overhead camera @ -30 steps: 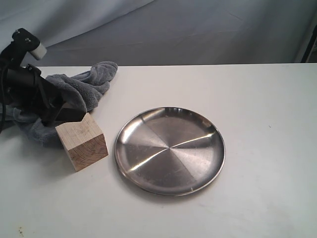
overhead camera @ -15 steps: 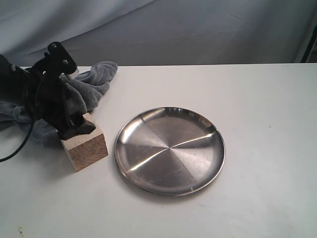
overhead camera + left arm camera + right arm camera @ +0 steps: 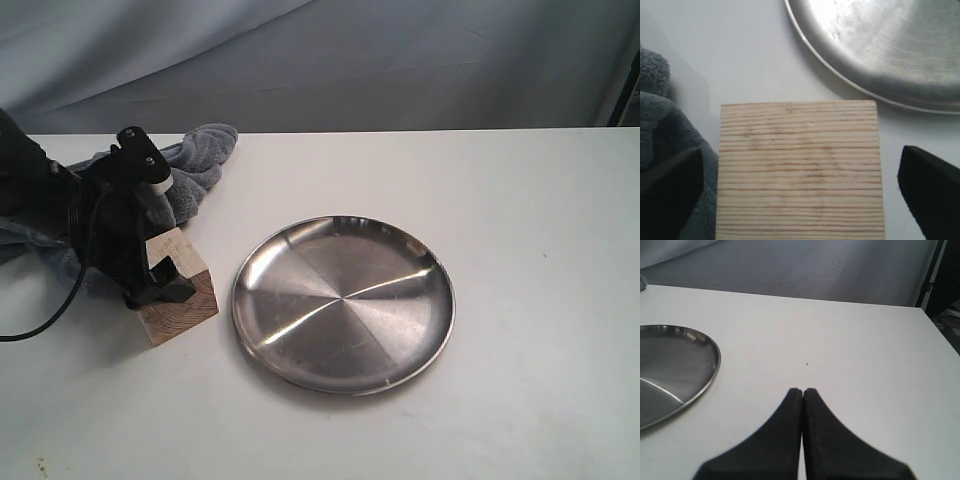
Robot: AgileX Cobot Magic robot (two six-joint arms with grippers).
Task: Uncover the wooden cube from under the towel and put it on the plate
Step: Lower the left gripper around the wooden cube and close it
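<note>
The wooden cube (image 3: 188, 302) stands on the white table just left of the plate (image 3: 343, 303), uncovered, its grain lines plain in the left wrist view (image 3: 800, 150). My left gripper (image 3: 160, 283) is lowered over it and open. One black finger (image 3: 670, 195) sits on the towel side and the other (image 3: 930, 192) on the plate side, each a small gap away from the wood. The towel (image 3: 195, 165) lies bunched behind and left of the cube, against it (image 3: 655, 120). The steel plate (image 3: 890, 45) holds nothing. My right gripper (image 3: 803, 392) is shut with nothing in it, over bare table beside the plate's rim (image 3: 715, 352).
A grey cloth backdrop (image 3: 400, 60) hangs behind the table's far edge. The left arm's cable (image 3: 50, 315) loops over the table at the left edge. White table surface (image 3: 540, 250) stretches right of the plate.
My left gripper has swung from the towel forward and down onto the cube, and now straddles it. The cube, plate and towel have stayed put.
</note>
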